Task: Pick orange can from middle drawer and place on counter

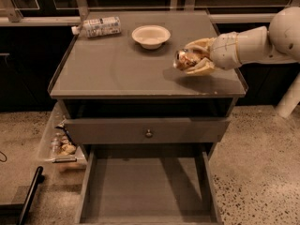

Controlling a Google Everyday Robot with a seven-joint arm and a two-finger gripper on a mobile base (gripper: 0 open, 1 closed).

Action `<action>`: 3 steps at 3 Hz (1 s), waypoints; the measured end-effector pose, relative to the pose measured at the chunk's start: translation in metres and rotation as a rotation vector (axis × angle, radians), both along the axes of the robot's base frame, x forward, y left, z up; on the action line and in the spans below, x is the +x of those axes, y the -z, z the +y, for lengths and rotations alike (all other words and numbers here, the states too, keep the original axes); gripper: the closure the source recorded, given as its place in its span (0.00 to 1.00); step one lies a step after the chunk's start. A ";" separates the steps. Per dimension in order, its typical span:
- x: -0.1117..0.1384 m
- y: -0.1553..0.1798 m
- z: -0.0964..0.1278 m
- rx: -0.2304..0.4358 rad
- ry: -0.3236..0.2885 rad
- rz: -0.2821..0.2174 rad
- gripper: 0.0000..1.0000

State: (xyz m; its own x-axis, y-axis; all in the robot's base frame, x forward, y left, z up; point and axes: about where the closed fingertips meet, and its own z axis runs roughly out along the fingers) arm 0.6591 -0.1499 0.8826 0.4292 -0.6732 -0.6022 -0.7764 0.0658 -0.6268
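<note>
Orange can [183, 60] sits in the grasp of the gripper [189, 58] over the right side of the counter [117, 67], lying sideways with its shiny silver end turned to the left. The two pale fingers [200, 44] are closed on it, one above and one below, so the can's body is partly hidden between them. A dark shadow lies on the counter surface just under the can and the gripper; the can is held clear above the surface. The white arm [255, 43] reaches in from the right edge of the camera view.

Further back on the counter, a white bowl [151, 35] stands upright near the middle, well apart from the can. A white labelled bottle [100, 26] lies on its side near the back left corner.

Below the counter, a drawer front [108, 131] with a small round knob [149, 133] stands slightly out from the cabinet. Beneath it, the middle drawer [145, 189] is pulled far out, its flat floor bare. To the left of the cabinet, a clear bin [60, 142] holds small items on the speckled floor [258, 172].
</note>
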 end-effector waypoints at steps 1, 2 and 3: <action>0.020 0.010 -0.011 0.053 0.088 0.047 1.00; 0.035 0.019 -0.011 0.087 0.151 0.098 0.83; 0.035 0.019 -0.010 0.093 0.156 0.106 0.62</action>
